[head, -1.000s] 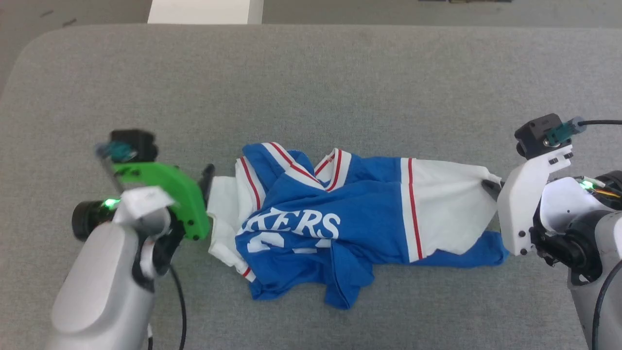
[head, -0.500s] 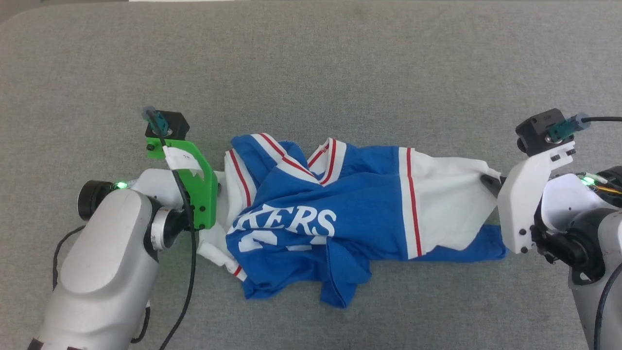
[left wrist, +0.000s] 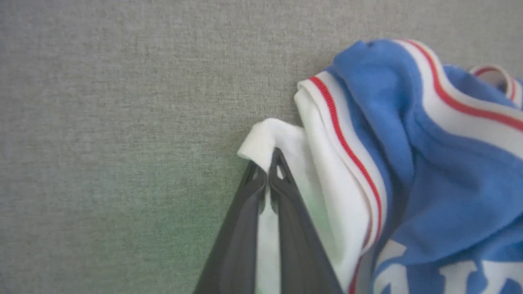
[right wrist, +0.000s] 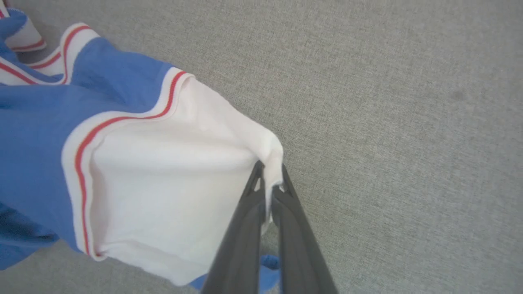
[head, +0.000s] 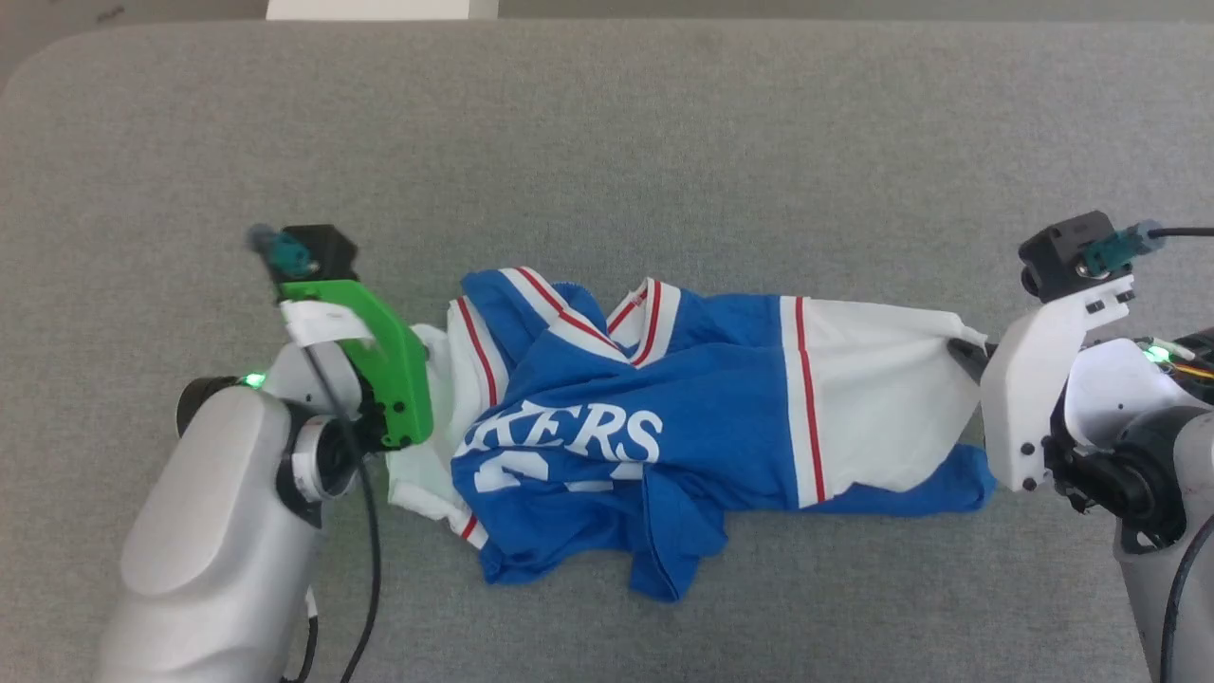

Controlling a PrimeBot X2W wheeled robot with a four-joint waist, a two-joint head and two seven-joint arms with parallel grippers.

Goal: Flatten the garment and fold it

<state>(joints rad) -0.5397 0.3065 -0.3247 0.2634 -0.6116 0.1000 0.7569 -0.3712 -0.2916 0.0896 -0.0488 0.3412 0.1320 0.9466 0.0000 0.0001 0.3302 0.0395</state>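
The royal-blue jersey T-shirt [head: 664,446] lies crumpled in the middle of the grey table [head: 607,142], stretched roughly side to side between the two arms.

The left hand [left wrist: 267,171] has its two dark fingers pressed together on the outer edge of the white sleeve [left wrist: 310,134] at the robot's left, with a strip of white cloth showing between them. The right hand [right wrist: 269,176] is likewise clamped on the corner of the other white sleeve [head: 882,398], and that sleeve is pulled out fairly smooth towards it.

Both sleeve ends are therefore gripped, which looks like the set-up for spreading the shirt. The flattening itself is barely begun:
- The body is bunched, and blue folds cross the chest so that the white lettering [head: 588,436] is partly covered.
- The striped collar [head: 645,313] is twisted.
- A blue flap [head: 673,560] hangs out towards the near edge.
- The left-side sleeve is rucked under the blue cloth.

By my judgement, what is left is to draw the two sleeves apart until the body opens, settle the hem flat on the table, and then do all the folding. No fold has been made yet.
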